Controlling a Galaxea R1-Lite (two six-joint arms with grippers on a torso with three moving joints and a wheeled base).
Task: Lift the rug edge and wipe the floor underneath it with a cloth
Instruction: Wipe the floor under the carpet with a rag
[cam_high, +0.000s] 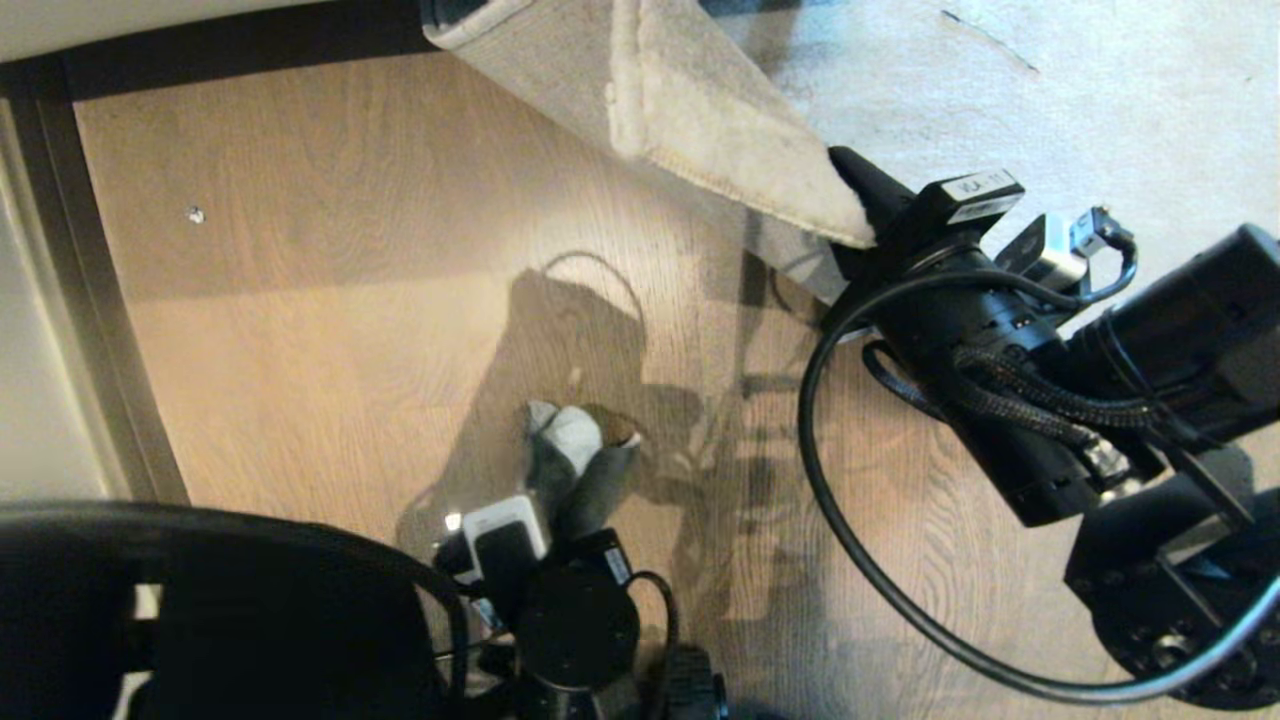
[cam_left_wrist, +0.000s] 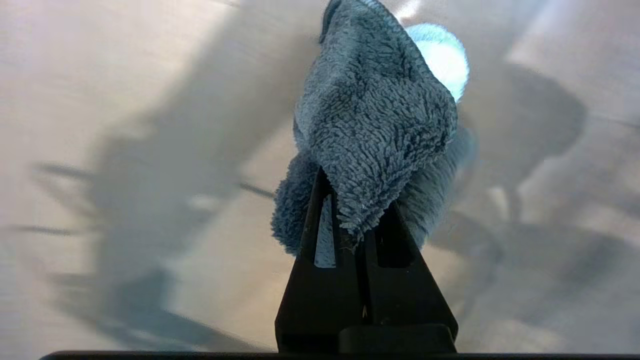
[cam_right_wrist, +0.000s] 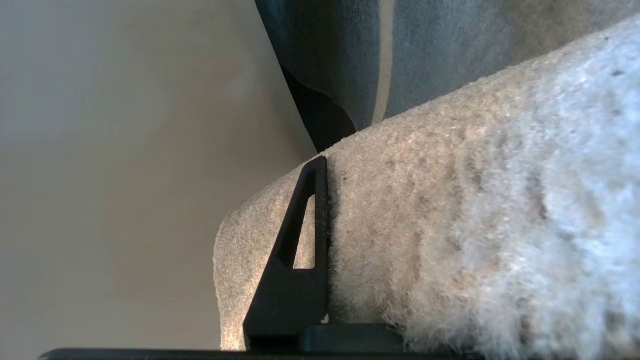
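L gripper (cam_high: 590, 455) jaws clamped, R gripper (cam_high: 850, 200) jaws pinched, raised

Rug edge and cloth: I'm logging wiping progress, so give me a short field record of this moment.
rug edge: lifted and folded back, beige backing showing
right gripper: shut on rug edge, holding it up
cloth: bunched, pinched in left gripper
left gripper place: low in the head view, over the floor
floor under rug: exposed brown wood planks
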